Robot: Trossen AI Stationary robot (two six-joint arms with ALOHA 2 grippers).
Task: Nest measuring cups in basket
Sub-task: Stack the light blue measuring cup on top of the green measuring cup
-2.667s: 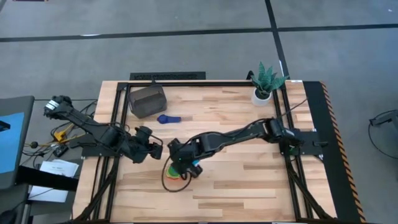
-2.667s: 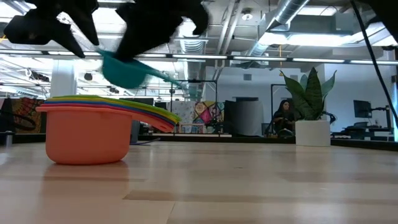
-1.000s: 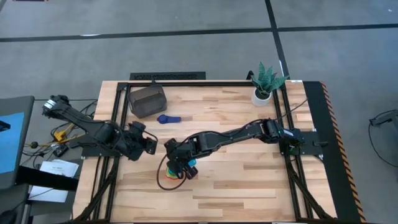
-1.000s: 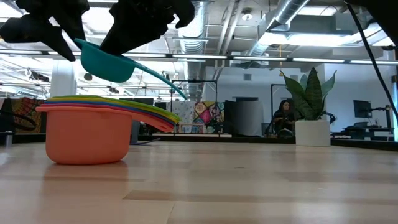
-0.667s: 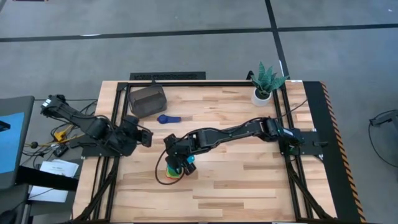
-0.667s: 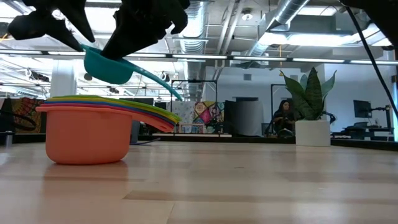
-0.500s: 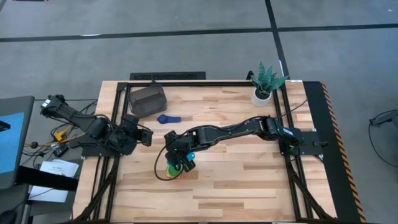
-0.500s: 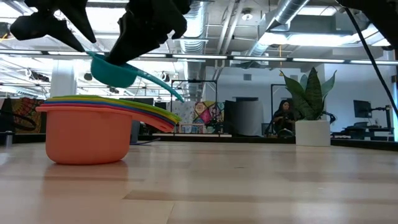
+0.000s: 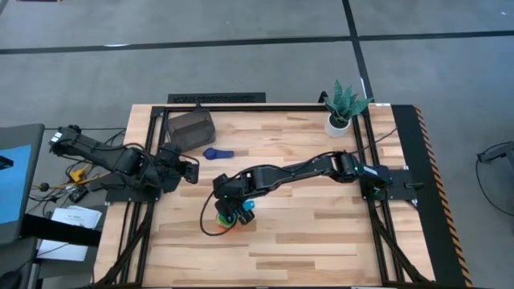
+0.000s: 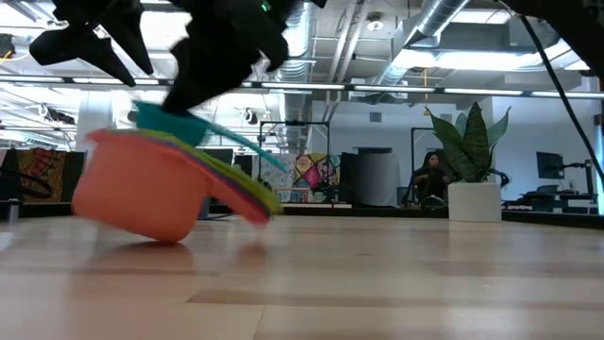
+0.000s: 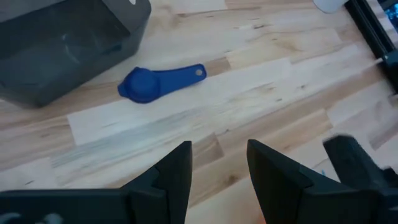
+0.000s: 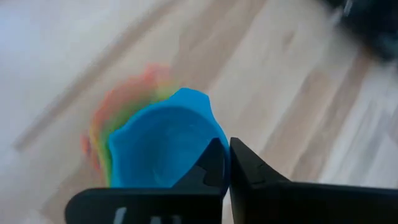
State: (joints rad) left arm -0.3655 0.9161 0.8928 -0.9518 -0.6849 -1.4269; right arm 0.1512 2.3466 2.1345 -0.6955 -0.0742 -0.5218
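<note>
A stack of nested measuring cups (image 10: 142, 194), red outermost, stands tilted on the table's near middle (image 9: 223, 222). My right gripper (image 9: 234, 210) is shut on a light blue cup (image 12: 165, 149), whose bowl (image 10: 165, 121) sits in the top of the stack. A dark blue cup (image 9: 217, 152) lies alone on the wood beside the dark basket (image 9: 190, 128) at the far left. My left gripper (image 11: 217, 149) hangs open over the table's left side (image 9: 191, 166), holding nothing. My right gripper pinches the light blue cup at its rim (image 12: 210, 138) between its two fingers, which slant down from the table's right side. The fingers hide the exact spot. The cup's bowl rests in the stack, and its handle (image 10: 255, 146) sticks out past the gripper.
A white pot with a plant (image 9: 341, 112) stands at the far right corner. Black frame rails (image 9: 148, 144) run along the table's left, far and right edges. Bare wood (image 9: 321, 233) lies near and right of the stack.
My right gripper has sunk with the light blue cup, from just above the stack into its top. The stack, level before, now tilts with its handles dipping low. My left gripper has drawn back toward the table's far left, still open.
</note>
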